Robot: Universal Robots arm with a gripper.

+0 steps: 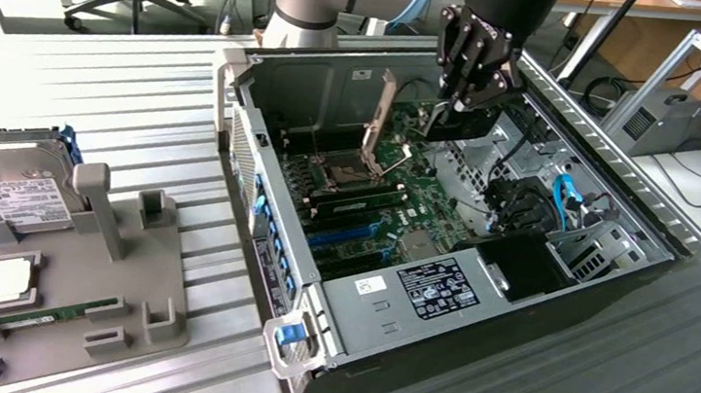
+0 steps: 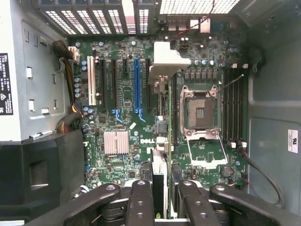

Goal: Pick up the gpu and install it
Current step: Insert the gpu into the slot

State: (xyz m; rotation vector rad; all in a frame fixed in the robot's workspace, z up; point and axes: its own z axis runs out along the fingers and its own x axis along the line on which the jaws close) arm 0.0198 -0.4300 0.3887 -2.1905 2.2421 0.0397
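Note:
My gripper [image 1: 460,108] hangs over the far end of the open computer case [image 1: 366,301], shut on the gpu [image 1: 463,126], which shows as a dark block below the fingers. In the wrist view the gpu [image 2: 159,176] stands edge-on between the black fingers [image 2: 140,202], and its silver end bracket [image 2: 165,59] points toward the case's rear grille. It is held above the green motherboard [image 2: 123,162], apart from it. It hangs between the blue slot [image 2: 137,84] and the open CPU socket [image 2: 200,113].
A grey fixture [image 1: 119,290] at the exterior view's left holds a hard drive [image 1: 19,191], a CPU chip [image 1: 5,282] and a RAM stick [image 1: 38,317]. Case walls, a raised socket lever [image 1: 381,112], a black shroud [image 1: 526,264] and cables [image 1: 565,200] crowd the interior.

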